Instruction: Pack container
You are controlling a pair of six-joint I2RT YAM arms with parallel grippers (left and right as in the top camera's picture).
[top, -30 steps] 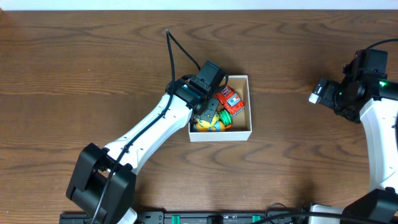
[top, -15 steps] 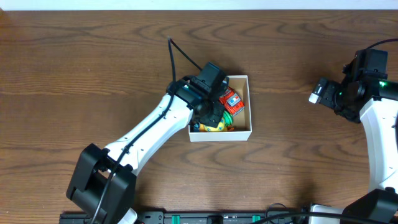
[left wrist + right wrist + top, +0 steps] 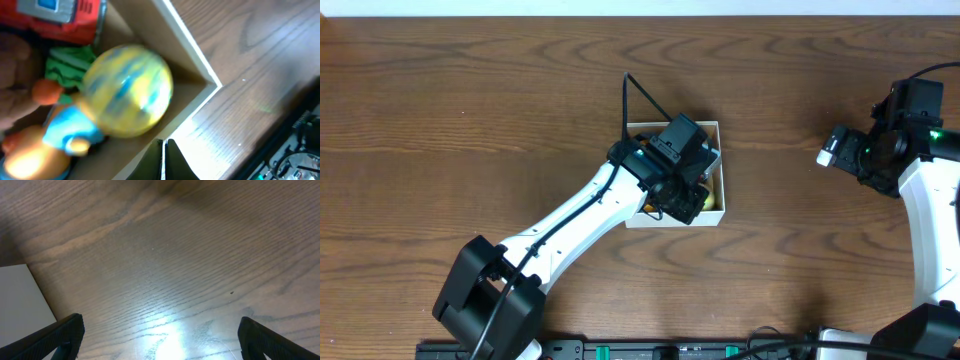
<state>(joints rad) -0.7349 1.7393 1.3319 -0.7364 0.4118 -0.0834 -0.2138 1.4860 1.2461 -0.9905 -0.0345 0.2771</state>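
The left gripper hangs low over the box, hiding most of its inside from overhead. Its jaws are pressed together: its wrist view shows two dark fingers side by side, right at the box's wall near a corner. Just ahead of those fingers lies a yellow-and-blue ball. Past the ball sit a green toy and a red toy, with blurred blue and orange pieces to one side. The box sits on the wooden table directly under this gripper. The right gripper is well apart from the box, jaws spread wide over bare wood, holding nothing.
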